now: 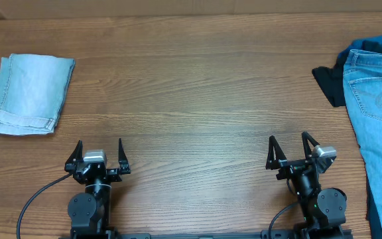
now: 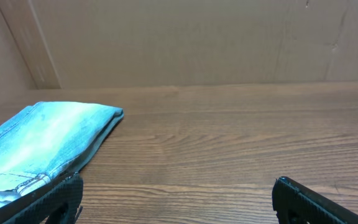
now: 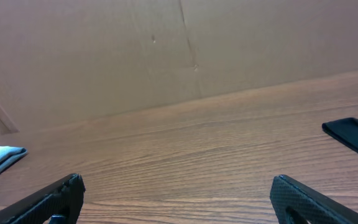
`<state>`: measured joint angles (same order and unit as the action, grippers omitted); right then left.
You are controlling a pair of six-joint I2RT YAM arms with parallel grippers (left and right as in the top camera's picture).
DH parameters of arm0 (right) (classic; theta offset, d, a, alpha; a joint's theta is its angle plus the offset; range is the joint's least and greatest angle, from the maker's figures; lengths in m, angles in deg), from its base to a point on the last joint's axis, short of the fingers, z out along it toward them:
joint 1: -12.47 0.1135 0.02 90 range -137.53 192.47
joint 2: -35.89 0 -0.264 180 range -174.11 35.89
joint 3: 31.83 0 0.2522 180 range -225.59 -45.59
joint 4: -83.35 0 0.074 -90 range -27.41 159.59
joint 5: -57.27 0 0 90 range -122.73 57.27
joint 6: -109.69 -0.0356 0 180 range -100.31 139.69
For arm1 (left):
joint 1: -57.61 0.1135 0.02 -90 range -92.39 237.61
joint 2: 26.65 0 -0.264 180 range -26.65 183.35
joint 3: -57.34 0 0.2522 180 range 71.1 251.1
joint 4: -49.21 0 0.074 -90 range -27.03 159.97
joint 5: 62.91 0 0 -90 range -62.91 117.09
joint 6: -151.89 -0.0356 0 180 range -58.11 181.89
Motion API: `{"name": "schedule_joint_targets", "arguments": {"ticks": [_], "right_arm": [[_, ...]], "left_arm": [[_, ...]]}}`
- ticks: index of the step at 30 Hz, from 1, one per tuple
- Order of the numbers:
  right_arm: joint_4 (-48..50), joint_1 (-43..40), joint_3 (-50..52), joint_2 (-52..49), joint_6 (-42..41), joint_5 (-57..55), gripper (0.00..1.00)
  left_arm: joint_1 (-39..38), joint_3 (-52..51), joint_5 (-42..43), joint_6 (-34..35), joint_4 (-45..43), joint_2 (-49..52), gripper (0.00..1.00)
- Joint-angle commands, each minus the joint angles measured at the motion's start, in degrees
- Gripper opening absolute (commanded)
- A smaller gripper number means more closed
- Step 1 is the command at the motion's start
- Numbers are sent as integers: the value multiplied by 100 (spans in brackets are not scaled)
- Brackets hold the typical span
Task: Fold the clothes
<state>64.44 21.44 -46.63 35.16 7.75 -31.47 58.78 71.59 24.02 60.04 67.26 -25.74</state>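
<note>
Folded pale-blue denim shorts (image 1: 30,94) lie at the table's far left; the left wrist view shows them (image 2: 42,140) at its left edge. Unfolded light-blue jeans (image 1: 380,126) lie along the right edge, over darker blue and black garments (image 1: 329,82); a black corner of the pile (image 3: 353,134) shows in the right wrist view. My left gripper (image 1: 99,149) stands open near the front edge, below and right of the shorts, nothing between its fingers. The right gripper (image 1: 289,145) is open too, left of the jeans, holding nothing.
The wooden table (image 1: 197,93) stretches bare between the shorts and the pile. A brown board wall (image 2: 185,43) rises behind the table's far edge. Black cables run from both arm bases at the front edge.
</note>
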Motion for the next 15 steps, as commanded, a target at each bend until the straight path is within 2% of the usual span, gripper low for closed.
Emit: {"name": "schedule_joint_targets", "arguments": {"ticks": [1, 10, 12, 13, 15], "right_arm": [[37, -37, 59, 50, 0, -31, 100], [37, -37, 59, 50, 0, -33, 100], [55, -37, 57, 50, 57, -450, 100], [72, -37, 57, 50, 267, -603, 100], [72, -37, 57, 44, 1502, -656, 100]], "left_arm": [[31, -22, -2, 74, -22, -66, 100], [31, -22, -2, 74, -22, -66, 100], [31, -22, -2, 74, -22, -66, 100], [31, -22, -2, 74, -22, -66, 100], [31, -22, -4, 74, -22, -66, 100]]}}
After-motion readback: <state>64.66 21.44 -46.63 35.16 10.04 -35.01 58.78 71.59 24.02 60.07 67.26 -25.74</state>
